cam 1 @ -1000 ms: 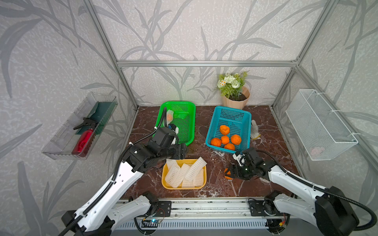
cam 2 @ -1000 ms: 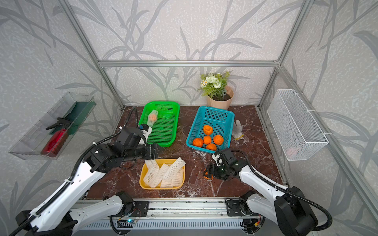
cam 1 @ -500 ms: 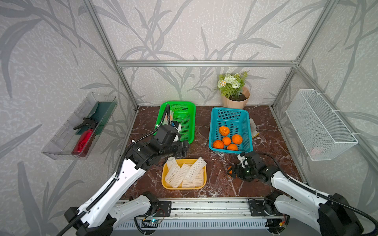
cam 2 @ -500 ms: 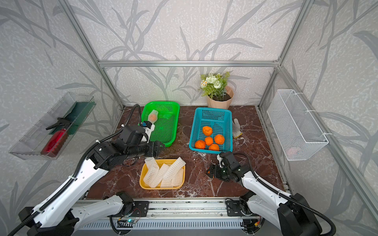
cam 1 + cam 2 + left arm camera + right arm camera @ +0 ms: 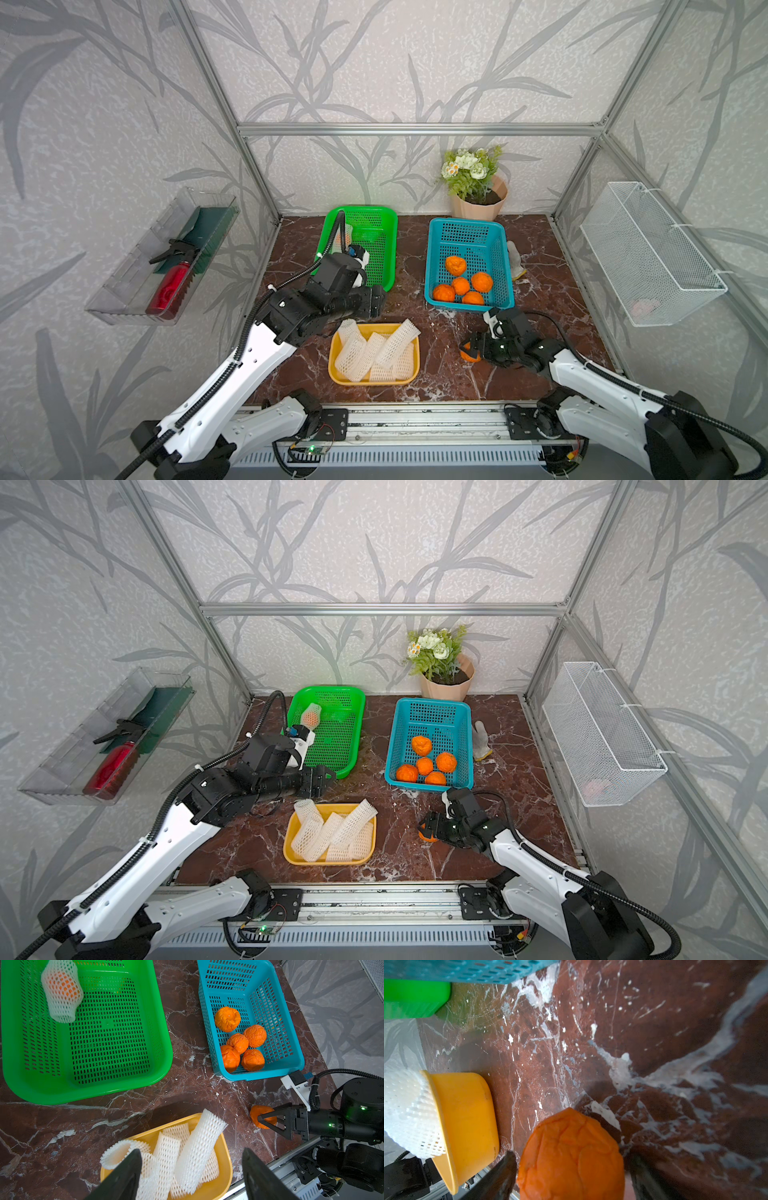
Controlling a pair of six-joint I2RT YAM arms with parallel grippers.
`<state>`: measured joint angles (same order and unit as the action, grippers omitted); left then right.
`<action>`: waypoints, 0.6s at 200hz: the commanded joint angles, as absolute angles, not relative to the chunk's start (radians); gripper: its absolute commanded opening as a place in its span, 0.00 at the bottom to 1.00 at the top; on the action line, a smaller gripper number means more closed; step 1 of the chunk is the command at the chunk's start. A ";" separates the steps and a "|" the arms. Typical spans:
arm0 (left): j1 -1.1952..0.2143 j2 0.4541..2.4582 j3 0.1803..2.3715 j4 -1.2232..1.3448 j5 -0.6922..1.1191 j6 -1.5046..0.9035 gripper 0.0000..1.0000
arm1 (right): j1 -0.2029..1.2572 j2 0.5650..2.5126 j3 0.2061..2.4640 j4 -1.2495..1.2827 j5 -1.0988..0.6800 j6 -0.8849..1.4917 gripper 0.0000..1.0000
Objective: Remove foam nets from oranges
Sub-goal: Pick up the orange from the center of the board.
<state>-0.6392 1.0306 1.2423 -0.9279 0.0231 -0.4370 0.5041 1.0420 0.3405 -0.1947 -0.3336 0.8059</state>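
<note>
Right gripper (image 5: 262, 1121), jaws apart, is straddling the bare orange (image 5: 571, 1157) on the surface (image 5: 440, 374), risking nudging it into rolling away.

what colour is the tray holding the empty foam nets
Yellow tray; clearest in the left wrist view.

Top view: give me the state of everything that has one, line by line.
Green basket: holds one orange still netted.
Blue basket: holds five bare oranges.
Yellow tray: piled with empty nets.
Loose orange: bare, on the table, between the right pincer's jaws.
Right pincer: straddling that orange; grip unclear.
Left pincer: open, empty, above the tray.
</note>
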 commanded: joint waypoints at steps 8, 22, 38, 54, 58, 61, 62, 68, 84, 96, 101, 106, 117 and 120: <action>-0.635 1.026 1.224 -0.920 -0.002 -0.421 0.75 | 0.497 1.115 0.327 -0.144 -0.238 0.827 0.80; -0.634 1.023 1.219 -0.922 -0.012 -0.420 0.75 | 0.497 1.115 0.329 -0.161 -0.239 0.821 0.76; -0.634 1.017 1.214 -0.922 -0.018 -0.421 0.75 | 0.496 1.084 0.324 -0.192 -0.242 0.818 0.70; -0.635 1.013 1.208 -0.922 -0.024 -0.419 0.75 | 0.497 1.032 0.324 -0.244 -0.238 0.809 0.64; -0.634 1.012 1.205 -0.923 -0.024 -0.420 0.75 | 0.497 1.019 0.323 -0.257 -0.236 0.805 0.63; -0.633 1.012 1.204 -0.921 -0.027 -0.420 0.75 | 0.497 1.008 0.322 -0.269 -0.236 0.803 0.62; -0.632 1.011 1.204 -0.921 -0.027 -0.420 0.75 | 0.497 1.005 0.322 -0.272 -0.236 0.803 0.62; -0.633 1.011 1.202 -0.919 -0.029 -0.419 0.75 | 0.496 0.983 0.322 -0.296 -0.236 0.798 0.61; -0.633 1.013 1.198 -0.913 -0.027 -0.419 0.75 | 0.497 0.919 0.324 -0.360 -0.241 0.790 0.61; -0.633 1.017 1.197 -0.908 -0.025 -0.419 0.75 | 0.497 0.871 0.323 -0.410 -0.251 0.787 0.61; -0.633 1.018 1.197 -0.906 -0.025 -0.418 0.75 | 0.497 0.852 0.324 -0.435 -0.253 0.783 0.61; -0.632 1.022 1.196 -0.903 -0.025 -0.418 0.75 | 0.496 0.835 0.325 -0.459 -0.256 0.779 0.61; -0.633 1.026 1.197 -0.896 -0.021 -0.419 0.75 | 0.497 0.799 0.327 -0.504 -0.258 0.771 0.61; -0.633 1.030 1.197 -0.895 -0.020 -0.419 0.75 | 0.497 0.790 0.327 -0.512 -0.259 0.770 0.61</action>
